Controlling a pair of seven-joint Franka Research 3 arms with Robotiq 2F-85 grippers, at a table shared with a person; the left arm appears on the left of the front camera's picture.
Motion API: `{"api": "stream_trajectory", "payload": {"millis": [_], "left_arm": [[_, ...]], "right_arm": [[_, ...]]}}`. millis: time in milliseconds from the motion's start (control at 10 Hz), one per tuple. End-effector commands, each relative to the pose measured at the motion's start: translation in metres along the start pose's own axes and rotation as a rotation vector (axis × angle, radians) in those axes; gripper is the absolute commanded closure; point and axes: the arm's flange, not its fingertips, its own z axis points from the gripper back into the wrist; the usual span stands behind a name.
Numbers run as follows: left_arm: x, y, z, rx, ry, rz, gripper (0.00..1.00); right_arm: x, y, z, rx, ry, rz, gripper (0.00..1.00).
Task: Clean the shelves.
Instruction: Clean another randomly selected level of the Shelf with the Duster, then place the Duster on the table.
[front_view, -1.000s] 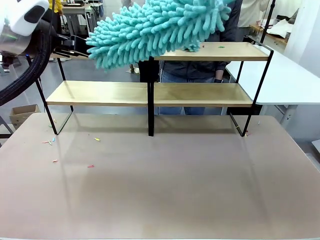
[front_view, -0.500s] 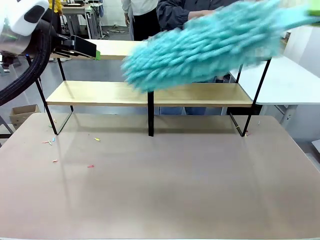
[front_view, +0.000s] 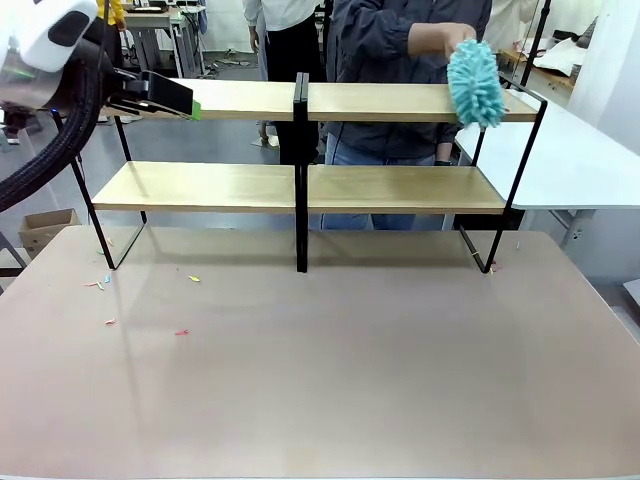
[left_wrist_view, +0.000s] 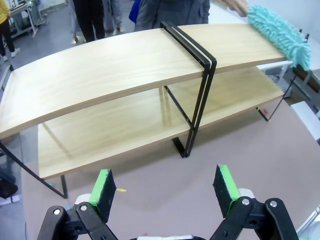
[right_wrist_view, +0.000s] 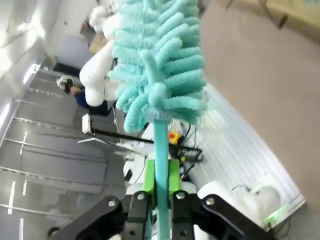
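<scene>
Since half a second ago, the big duster has been swung away from in front of the shelves (front_view: 400, 188), and both boards are now seen from end to end.

In the right wrist view, the duster (right_wrist_view: 160, 65) is held by the right gripper (right_wrist_view: 160, 180). Its thin stick is pinched tight between the two green pads, and its fluffy blue-green head is stuck out past the fingers. This duster is held away from the shelves.

The table (front_view: 350, 380) is spread out in front of the shelves. A few small coloured bits (front_view: 185, 332) are scattered on it, in front of the left half of the shelves.

The left gripper (left_wrist_view: 165, 187) is held up by the left end of the top board. Its fingers are spread wide, and nothing is held between them.

The shelves are set at the far side of the table, with two wooden boards on a thin black frame and a black post in the middle. No bits can be made out on either board.

A second duster (front_view: 475, 85) is seen at the right end of the top board, with its head hung over the front edge. A hand (front_view: 432, 38) is placed at its upper end. A person (front_view: 390, 60) in a dark jacket is stood just behind the shelves.
</scene>
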Motion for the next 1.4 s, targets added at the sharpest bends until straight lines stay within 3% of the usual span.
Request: {"api": "stream_trajectory", "payload": {"millis": [0, 200, 300, 1300], "left_arm": [[0.000, 0.001, 0.000, 0.006, -0.002, -0.001, 0.00], [0.000, 0.001, 0.000, 0.006, -0.002, -0.001, 0.00], [0.000, 0.001, 0.000, 0.006, -0.002, -0.001, 0.00], [0.000, 0.001, 0.000, 0.006, -0.002, -0.001, 0.00]], "right_arm": [[-0.022, -0.030, 0.019, 0.033, -0.235, 0.106, 0.88], [-0.048, -0.065, 0.024, 0.032, -0.460, 0.017, 0.88], [-0.033, -0.032, 0.041, 0.017, -0.243, 0.059, 0.88], [-0.033, -0.032, 0.041, 0.017, -0.243, 0.059, 0.88]]}}
